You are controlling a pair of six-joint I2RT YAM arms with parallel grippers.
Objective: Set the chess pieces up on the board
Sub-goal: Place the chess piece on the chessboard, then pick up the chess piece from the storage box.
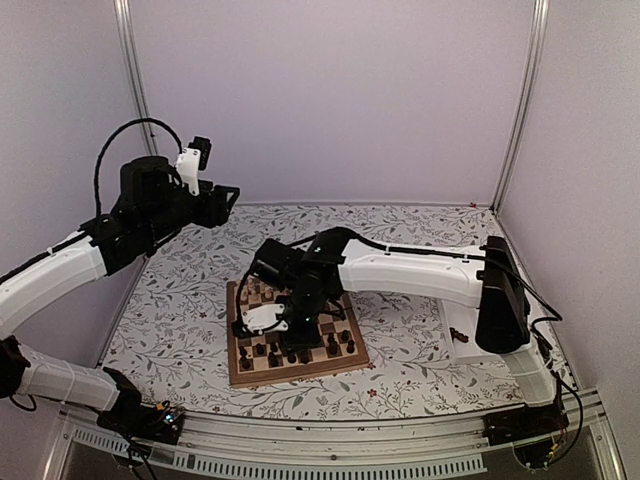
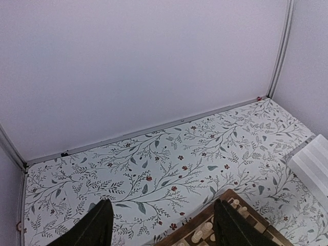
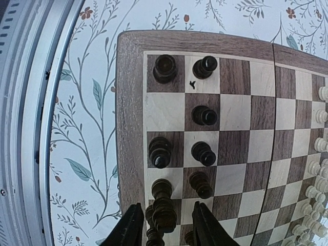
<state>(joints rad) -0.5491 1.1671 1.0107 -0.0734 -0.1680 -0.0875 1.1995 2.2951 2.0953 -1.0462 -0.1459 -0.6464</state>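
The right gripper [image 3: 166,206] hung over the near rows of the board [image 3: 130,102], its fingers parted just enough to straddle one dark chessman [image 3: 163,215]; a sliver of gap showed on each side, so it looked loose, not clamped. The other dark chess pieces [image 3: 204,115] stood upright on the two nearest ranks, some close beside the straddled one. Such a piece was judged light, stiff turned wood with a smooth rounded head and a narrow base, so it would slip or topple easily. The best hold was likely low on the neck, from straight above, clear of its neighbours.

The left gripper [image 2: 161,225] was raised at the far left, spread wide and holding nothing.

Only the right wrist view showed the finger gap and the individual squares. The top view showed the white tray [image 2: 312,164] best. The top view alone placed both arms, with the right one hiding much of the board and the pale chessmen [image 3: 320,154] on its far side
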